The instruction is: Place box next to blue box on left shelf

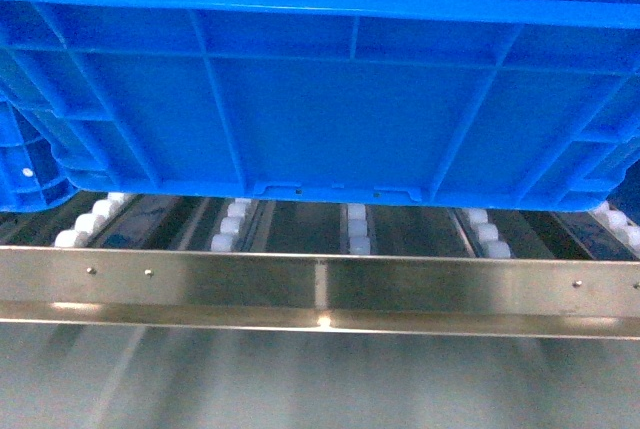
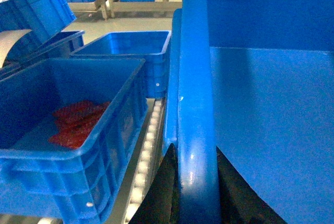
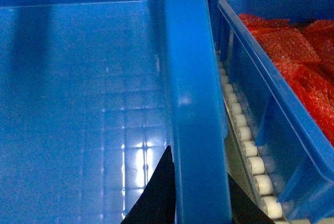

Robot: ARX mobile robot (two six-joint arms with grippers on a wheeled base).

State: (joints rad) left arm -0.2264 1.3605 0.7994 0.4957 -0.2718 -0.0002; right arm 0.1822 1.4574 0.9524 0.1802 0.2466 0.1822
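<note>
The box (image 1: 330, 99) is filling the head view, its ribbed wall and stepped base sitting over the white rollers (image 1: 357, 227) of the left shelf (image 1: 320, 284), just behind the steel front rail. The left gripper (image 2: 195, 192) is clamping the box's left rim, one dark finger on each side, beside a blue crate (image 2: 68, 125) holding red packets. The right gripper (image 3: 195, 198) is pinching the right rim likewise, near another crate (image 3: 271, 78) of red packets.

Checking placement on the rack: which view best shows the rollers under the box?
The head view: roller rows run under the box base behind the front rail. Each wrist view shows only one row beside the box wall; the left's is dim.
</note>
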